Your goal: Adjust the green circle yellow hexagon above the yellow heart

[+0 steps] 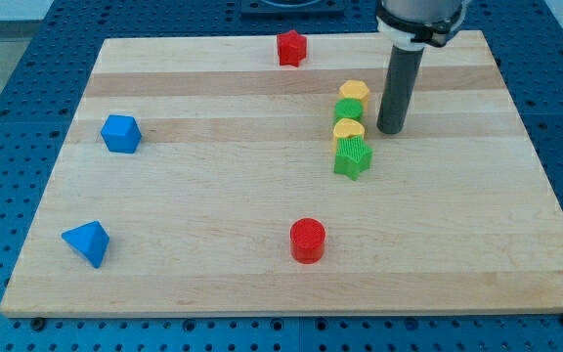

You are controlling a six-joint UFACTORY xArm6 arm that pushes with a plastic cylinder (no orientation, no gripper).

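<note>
My tip [391,130] rests on the surface [213,196] just to the view's right of a tight column of 4 blocks, a position that suits nudging the upper 2 toward the view's left or along the column. From the view's top down, the column runs yellow hexagon [354,93], green circle [348,110], yellow heart [348,130], green star [353,156], each touching or nearly touching the next. The end effector is a plain rod with no jaws, so it neither parts nor clamps. Elsewhere lie a red block [291,47], a red cylinder [308,241], a blue block [120,133] and a blue triangle [87,242]. The pale wooden board sits on a blue perforated bench [8,88].
</note>
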